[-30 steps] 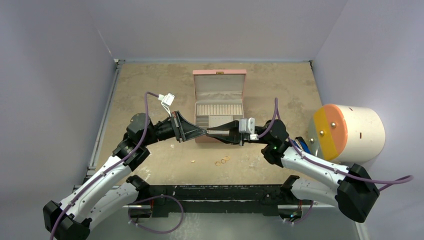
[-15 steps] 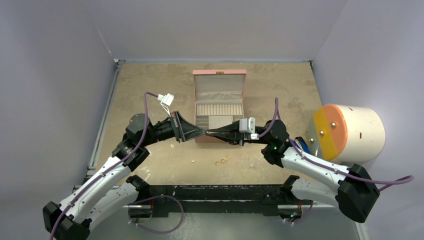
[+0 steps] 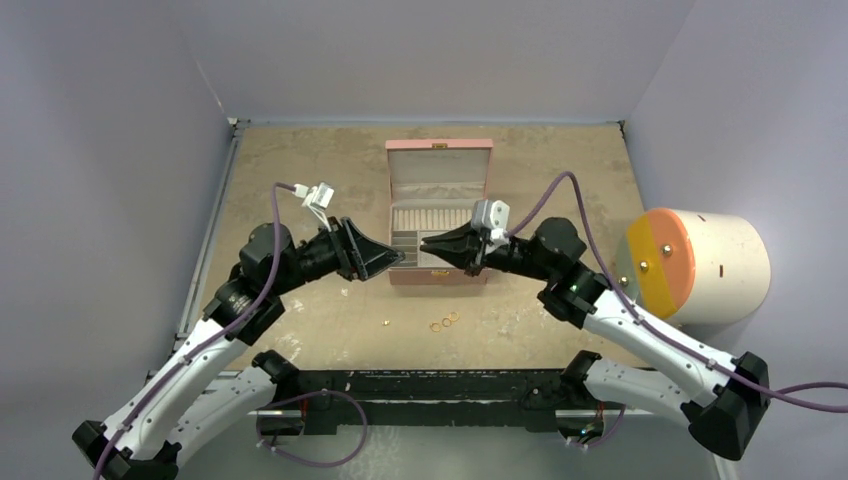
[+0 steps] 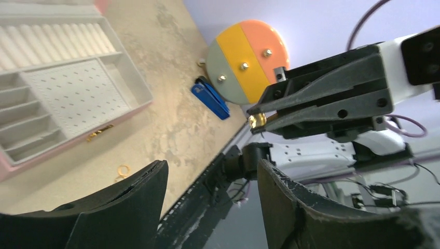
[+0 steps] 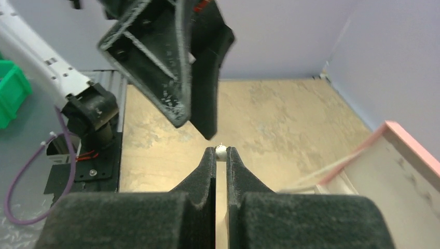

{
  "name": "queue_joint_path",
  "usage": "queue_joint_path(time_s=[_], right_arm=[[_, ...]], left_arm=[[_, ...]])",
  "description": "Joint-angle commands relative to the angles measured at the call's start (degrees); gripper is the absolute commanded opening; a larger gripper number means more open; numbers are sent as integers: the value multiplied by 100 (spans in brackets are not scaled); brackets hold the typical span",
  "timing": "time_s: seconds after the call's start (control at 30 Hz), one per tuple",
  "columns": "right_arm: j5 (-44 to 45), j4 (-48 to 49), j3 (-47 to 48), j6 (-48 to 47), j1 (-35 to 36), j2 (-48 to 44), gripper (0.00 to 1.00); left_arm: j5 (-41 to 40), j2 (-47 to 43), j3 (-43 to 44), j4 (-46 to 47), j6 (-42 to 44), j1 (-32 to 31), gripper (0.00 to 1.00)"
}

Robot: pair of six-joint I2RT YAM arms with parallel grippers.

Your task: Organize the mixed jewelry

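My right claw (image 5: 220, 154) pinches a tiny stud (image 4: 255, 121); my left claw (image 4: 210, 174) gapes opposite it. I'd lower the stud gently, grip firm, into the box (image 3: 439, 147) beneath.

2 white arms (image 3: 200, 352), purple cables (image 3: 562, 186), black left hand (image 3: 398, 258) and right hand (image 3: 427, 243)

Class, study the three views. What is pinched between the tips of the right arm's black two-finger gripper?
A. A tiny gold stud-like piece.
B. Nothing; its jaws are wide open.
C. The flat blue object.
A: the right arm's black two-finger gripper is closed, and the left wrist view shows a tiny gold stud-like piece clamped at its very tips.
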Motion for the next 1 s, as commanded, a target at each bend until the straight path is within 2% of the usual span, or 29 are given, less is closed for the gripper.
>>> queue_joint_path(time_s=[0.0, 0.13, 0.3, 0.43, 0.63, 0.97], right_arm=[[1302, -2124, 938, 67, 6, 129, 0], [2119, -3763, 1756, 186, -3, 527, 0], [2980, -5337, 2552, 366, -59, 1073, 0], [3044, -6149, 2921, 693, -267, 1468, 0], [2979, -6734, 3150, 965, -494, 1977, 0], [3124, -7176, 3657, 1064, -533, 2880, 0]], left_arm=[[-844, -71, 583, -870, 885, -4, 64], [-1357, -37, 971, -1430, 1455, -4, 65], [-1702, -30, 1257, -1584, 1869, -4, 66], [-1942, -9, 1514, -1622, 2172, -4, 68], [-2415, -72, 1645, -1457, 2436, -4, 72], [-3228, -288, 1062, -1035, 2595, -3, 77]])
